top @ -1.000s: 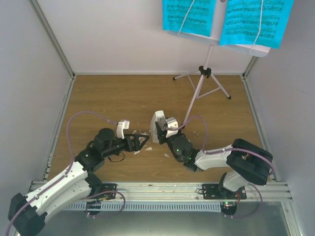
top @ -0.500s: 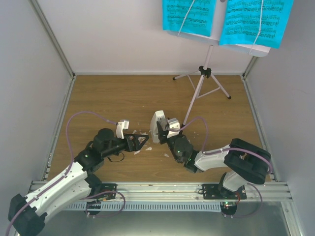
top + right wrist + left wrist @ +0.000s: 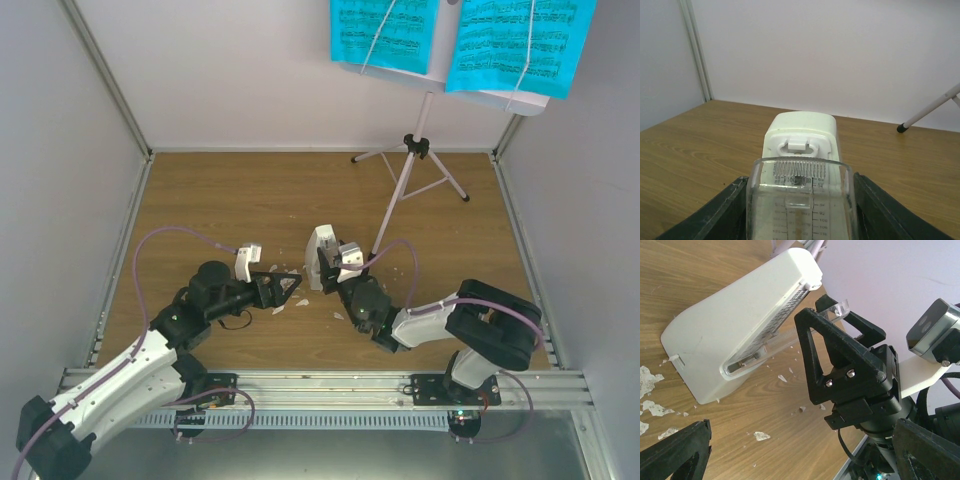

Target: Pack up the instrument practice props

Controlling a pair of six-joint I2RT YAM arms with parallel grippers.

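– White pyramid metronome point(image 3: 319, 256): where do we locate it?
– Mid-bench point(image 3: 230, 200), pinched at its clear cover by our right end effector point(image 3: 334, 266).
– And our left end effector point(image 3: 289, 288)?
– Spread wide, just left of the metronome, not touching it. We see the cyan sheet-music pages point(image 3: 385, 30) on the music stand point(image 3: 405, 190), far right.

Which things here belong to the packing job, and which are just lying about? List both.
For the job: metronome, music stand, cyan pages.
Lying about: white crumbs.
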